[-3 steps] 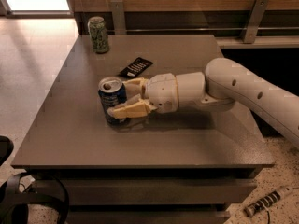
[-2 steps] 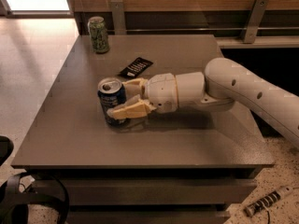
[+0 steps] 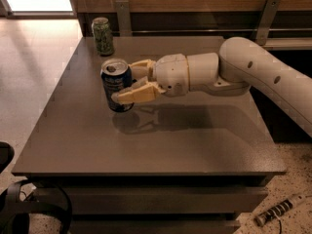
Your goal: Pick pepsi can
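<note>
So the pepsi can (image 3: 116,82) is in the gripper (image 3: 124,82) right now, clamped between the two tan fingers (image 3: 137,93). One finger runs across the front of the can low down, and the other sits behind it near the silver top. The can is upright, with the top facing up and the opening visible. It looks like it's hanging a little above the table (image 3: 165,150) rather than sitting on it. There's a dark shadow (image 3: 127,122) on the surface just below and slightly in front of it.

The white arm (image 3: 258,72) reaches in from the right side, roughly level over the table. That puts the gripper over the left-middle part of the tabletop.

The pale green patterned can (image 3: 103,35) stands upright at the back left corner of the table, well apart from the pepsi can and nowhere near the fingers.

Down on the speckled floor at bottom right there's a striped cable-looking thing (image 3: 279,209), can't really tell what it is. Some black cabling (image 3: 29,208) sits at bottom left.
</note>
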Robot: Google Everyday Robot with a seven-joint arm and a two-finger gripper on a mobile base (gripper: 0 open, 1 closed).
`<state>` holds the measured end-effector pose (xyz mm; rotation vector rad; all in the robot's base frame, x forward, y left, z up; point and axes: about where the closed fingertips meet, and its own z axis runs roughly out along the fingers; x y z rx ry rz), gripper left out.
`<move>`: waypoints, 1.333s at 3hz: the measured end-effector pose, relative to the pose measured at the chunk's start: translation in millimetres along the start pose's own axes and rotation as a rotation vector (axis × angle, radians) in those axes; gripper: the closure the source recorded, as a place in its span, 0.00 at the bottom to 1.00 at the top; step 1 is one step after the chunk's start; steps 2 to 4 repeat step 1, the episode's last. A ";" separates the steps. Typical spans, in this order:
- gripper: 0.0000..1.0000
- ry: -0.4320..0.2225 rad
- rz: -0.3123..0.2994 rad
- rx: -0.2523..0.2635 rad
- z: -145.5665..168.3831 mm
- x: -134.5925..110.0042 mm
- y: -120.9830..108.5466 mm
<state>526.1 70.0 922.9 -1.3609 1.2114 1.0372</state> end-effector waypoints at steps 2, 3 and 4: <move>1.00 0.024 -0.055 0.014 -3.0 -30.5 -7.0; 1.00 0.024 -0.055 0.014 -3.0 -30.5 -7.0; 1.00 0.024 -0.055 0.014 -3.0 -30.5 -7.0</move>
